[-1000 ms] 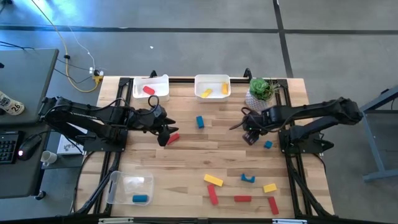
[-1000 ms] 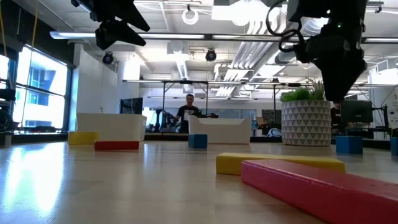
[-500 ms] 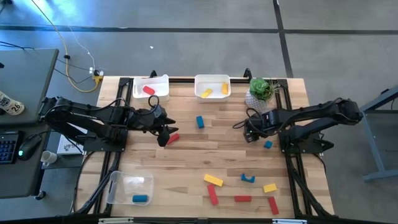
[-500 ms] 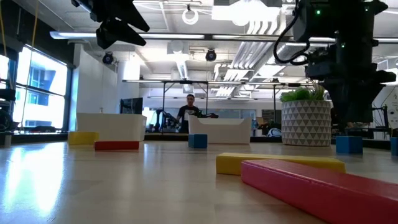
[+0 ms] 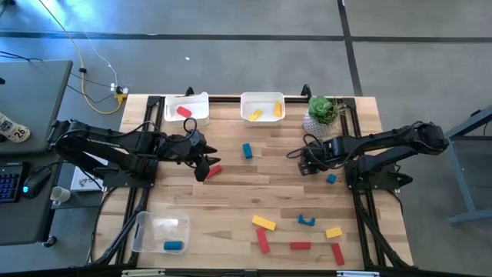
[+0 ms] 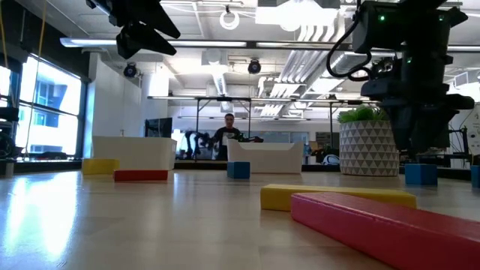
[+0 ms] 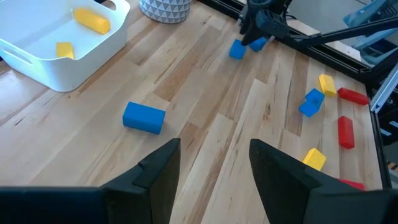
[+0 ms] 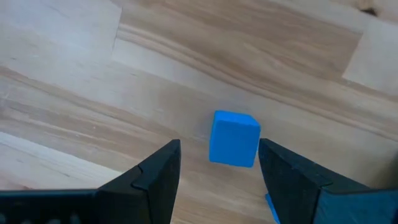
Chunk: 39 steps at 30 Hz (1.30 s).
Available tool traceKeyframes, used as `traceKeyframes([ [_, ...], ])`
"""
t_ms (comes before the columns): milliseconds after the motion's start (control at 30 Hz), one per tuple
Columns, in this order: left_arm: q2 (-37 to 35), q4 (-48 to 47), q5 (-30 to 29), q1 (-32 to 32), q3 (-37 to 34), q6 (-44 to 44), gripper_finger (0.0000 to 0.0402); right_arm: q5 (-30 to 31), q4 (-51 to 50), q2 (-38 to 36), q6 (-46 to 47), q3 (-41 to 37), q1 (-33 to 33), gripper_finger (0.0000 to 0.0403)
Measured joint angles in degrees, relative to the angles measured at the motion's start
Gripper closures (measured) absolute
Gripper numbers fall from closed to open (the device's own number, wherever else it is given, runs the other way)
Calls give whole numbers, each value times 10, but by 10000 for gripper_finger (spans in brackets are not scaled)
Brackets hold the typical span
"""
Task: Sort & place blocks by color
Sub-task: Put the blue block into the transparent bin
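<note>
My right gripper (image 5: pixel 307 167) hangs open and points down over a blue cube (image 8: pixel 234 138) that rests flat on the table. Its fingers stand on either side of the cube and above it, touching nothing. A second blue block (image 5: pixel 330 178) lies just beyond the gripper, toward the right edge. My left gripper (image 5: pixel 204 168) hovers open and high beside a red block (image 5: pixel 214 171) at left centre. Ahead of it lies a blue bar (image 7: pixel 143 117). Several red, yellow and blue blocks (image 5: pixel 264 223) lie near the front edge.
At the far edge stand a white bin (image 5: pixel 186 108) holding a red block and a white bin (image 5: pixel 263 106) holding yellow ones. A clear bin (image 5: pixel 161 233) with a blue block sits front left. A potted plant (image 5: pixel 323 114) stands right behind my right gripper.
My right gripper has come down toward the blue cube and has rolled about its downward-pointing axis, with its fingers still apart. No block has moved.
</note>
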Motion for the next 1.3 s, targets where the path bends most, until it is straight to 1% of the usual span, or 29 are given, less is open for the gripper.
traceKeyframes([
  [300,0,0,0,0,0,0,220,10,-2,12,15,0,0,199],
  [567,0,-1,0,0,0,0,220,9,-4,71,9,0,0,199],
  [867,0,-1,0,0,0,0,220,-8,13,137,-5,0,0,200],
  [967,0,-1,0,0,0,0,220,-8,15,146,-6,0,0,219],
  [1133,0,-2,-1,0,0,0,220,-8,17,146,-19,1,0,290],
  [1167,0,-2,-1,0,0,0,220,-8,17,146,-25,1,0,296],
  [1300,0,-2,-2,0,0,0,220,-4,20,145,-46,1,0,296],
])
